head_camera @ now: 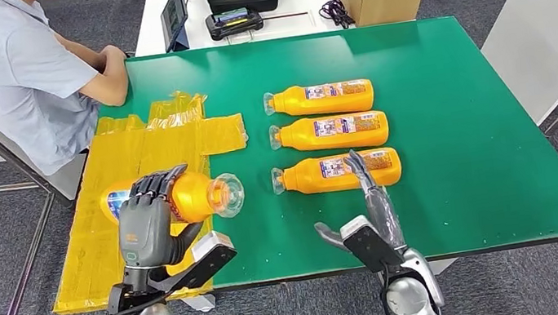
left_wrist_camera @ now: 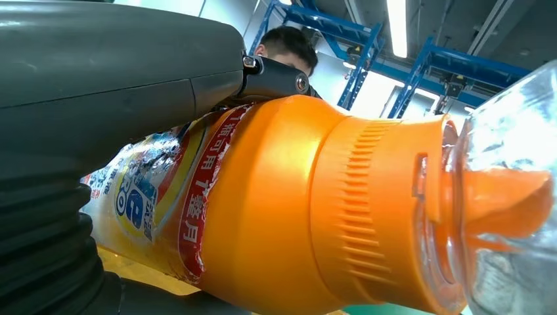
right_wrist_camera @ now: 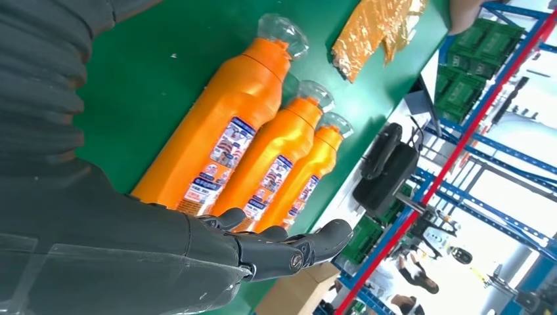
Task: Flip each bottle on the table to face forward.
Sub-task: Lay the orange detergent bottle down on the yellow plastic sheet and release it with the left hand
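Gripped in the left robot hand, an orange bottle lies sideways above the yellow sheet at the tabletop's near-left corner, its clear cap pointing toward the middle; the fingers curl over its body. At the near edge the right robot hand holds nothing, fingers stretched forward, fingertips at the nearest of three orange bottles. These three lie side by side mid-tabletop, labels up, caps toward the left edge. A seated person leans on the far-left corner.
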`<action>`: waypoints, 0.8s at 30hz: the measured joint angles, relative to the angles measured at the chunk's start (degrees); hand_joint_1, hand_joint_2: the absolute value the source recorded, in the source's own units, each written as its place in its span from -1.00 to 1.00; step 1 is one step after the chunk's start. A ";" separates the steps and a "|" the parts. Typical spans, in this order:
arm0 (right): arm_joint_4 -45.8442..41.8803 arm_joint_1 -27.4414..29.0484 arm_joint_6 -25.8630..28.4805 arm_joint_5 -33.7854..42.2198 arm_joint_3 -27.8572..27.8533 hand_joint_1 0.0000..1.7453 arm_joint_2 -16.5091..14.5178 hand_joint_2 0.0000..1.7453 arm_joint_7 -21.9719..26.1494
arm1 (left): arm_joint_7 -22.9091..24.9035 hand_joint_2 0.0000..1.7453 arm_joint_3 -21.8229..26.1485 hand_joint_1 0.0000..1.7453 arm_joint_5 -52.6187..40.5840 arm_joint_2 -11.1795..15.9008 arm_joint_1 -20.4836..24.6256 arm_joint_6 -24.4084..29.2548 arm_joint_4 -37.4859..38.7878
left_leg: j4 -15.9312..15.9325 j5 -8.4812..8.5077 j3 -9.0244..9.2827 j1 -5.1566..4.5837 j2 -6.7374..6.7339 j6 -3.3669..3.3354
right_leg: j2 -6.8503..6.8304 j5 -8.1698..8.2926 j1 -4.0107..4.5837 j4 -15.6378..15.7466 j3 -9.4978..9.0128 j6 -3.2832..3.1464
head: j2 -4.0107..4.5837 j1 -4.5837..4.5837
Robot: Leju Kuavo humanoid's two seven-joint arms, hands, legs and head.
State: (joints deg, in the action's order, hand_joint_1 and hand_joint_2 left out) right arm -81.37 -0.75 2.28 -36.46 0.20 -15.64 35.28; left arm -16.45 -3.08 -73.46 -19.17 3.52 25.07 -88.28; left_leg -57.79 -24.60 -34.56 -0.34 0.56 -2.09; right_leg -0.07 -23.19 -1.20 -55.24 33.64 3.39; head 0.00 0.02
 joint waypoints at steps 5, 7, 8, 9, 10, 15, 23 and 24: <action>-0.53 0.01 -0.22 0.39 0.02 -1.00 -0.14 1.00 0.09 | 0.77 1.00 0.00 1.00 -1.19 0.45 0.58 0.08 0.82 | 0.00 -0.01 -0.02 0.00 0.00 0.00 | 0.00 -0.01 0.00 0.00 0.02 0.00 | 0.00 0.00; -0.62 0.01 -0.74 1.06 0.10 -1.00 -0.14 1.00 0.27 | 2.99 1.00 0.01 1.00 -4.74 0.76 1.07 0.14 1.62 | 0.00 -0.01 -0.03 0.00 0.00 0.00 | 0.00 -0.01 0.00 0.00 0.02 0.00 | 0.00 0.00; -0.65 0.00 -1.08 1.46 0.19 -1.00 -0.14 1.00 0.36 | 4.62 1.00 0.02 1.00 -7.31 1.07 1.50 0.21 2.54 | 0.00 -0.01 -0.02 0.00 0.01 0.00 | 0.00 0.00 0.00 0.00 0.02 0.00 | 0.00 0.01; -0.66 0.00 -1.41 1.88 0.28 -1.00 -0.14 1.00 0.45 | 6.25 1.00 0.10 1.00 -9.77 1.51 2.03 0.36 3.88 | 0.00 -0.01 -0.02 0.00 0.01 0.00 | 0.00 0.00 0.00 0.00 0.01 0.00 | 0.00 0.01; -0.62 -0.01 -1.68 2.29 0.38 -1.00 -0.15 1.00 0.51 | 7.57 1.00 0.26 1.00 -11.58 2.03 2.65 0.55 5.54 | 0.00 -0.01 -0.02 0.00 0.00 0.00 | 0.00 0.00 0.00 0.00 0.01 0.00 | 0.00 0.01; 0.55 -0.39 -2.40 3.73 0.62 -1.00 -0.15 1.00 1.08 | 10.03 1.00 1.93 1.00 -13.86 4.72 6.24 1.49 15.76 | 0.00 0.03 -0.01 0.02 -0.01 0.02 | 0.00 0.01 0.01 -0.02 0.01 -0.01 | 0.00 0.01; 3.52 -1.39 -2.78 4.98 0.91 -1.00 -0.14 1.00 2.08 | 15.15 1.00 5.40 1.00 -16.44 9.91 12.76 3.86 33.14 | 0.00 0.04 -0.02 0.03 0.00 0.02 | 0.00 0.00 0.01 -0.05 0.01 -0.01 | 0.00 0.01; 3.79 -1.42 -2.83 5.14 0.91 -1.00 -0.14 1.00 2.18 | 15.33 1.00 5.73 1.00 -16.48 10.39 13.36 4.15 34.87 | 0.00 0.04 -0.03 0.03 0.00 0.02 | 0.00 0.00 0.01 -0.05 0.01 -0.01 | 0.00 0.01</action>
State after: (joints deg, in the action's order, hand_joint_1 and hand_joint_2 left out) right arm -77.57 -2.18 -0.55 -31.32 1.11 -15.78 37.46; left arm -1.12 2.65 -89.93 -8.77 16.88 29.22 -53.41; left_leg -57.79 -24.56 -34.58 -0.31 0.56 -2.07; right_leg -0.07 -23.19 -1.20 -55.29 33.65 3.39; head 0.00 0.03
